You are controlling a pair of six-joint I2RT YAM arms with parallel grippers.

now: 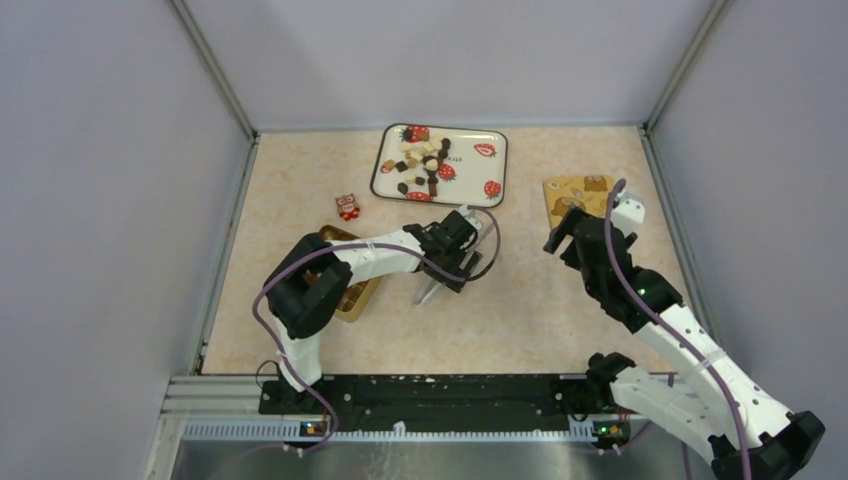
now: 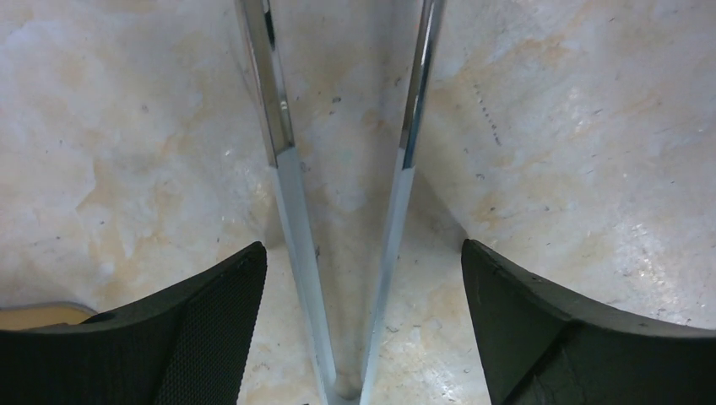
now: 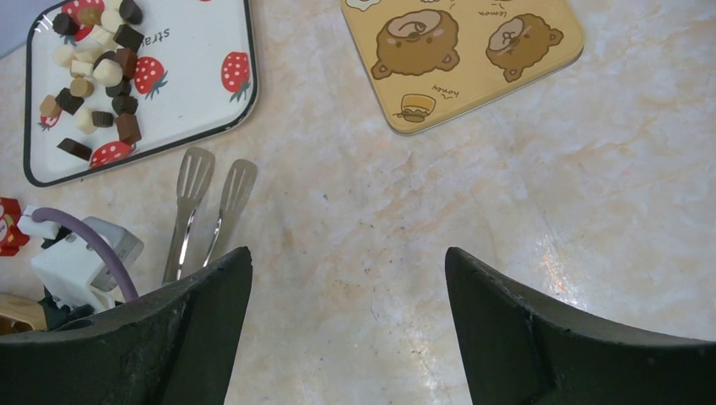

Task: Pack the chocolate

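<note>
Chocolate (image 1: 425, 160) heaped on the strawberry tray (image 1: 472, 172) at the far side, none packed; both claws wide, holding nothing.
My left claw (image 2: 361, 253) straddles the tongs (image 2: 283, 194) lying on the worktop (image 2: 127, 126). I'd say it's lined up to squeeze them, since the pieces are too small for bare fingers. Right claw (image 3: 348, 257) hangs apart, near the bear lid (image 3: 460, 59). Left wrist alone shows the pads clear of the tongs' arms. Right wrist shows the tong tips just short of the tray. The top view shows the gold tin (image 1: 358, 297) under my left arm.
</note>
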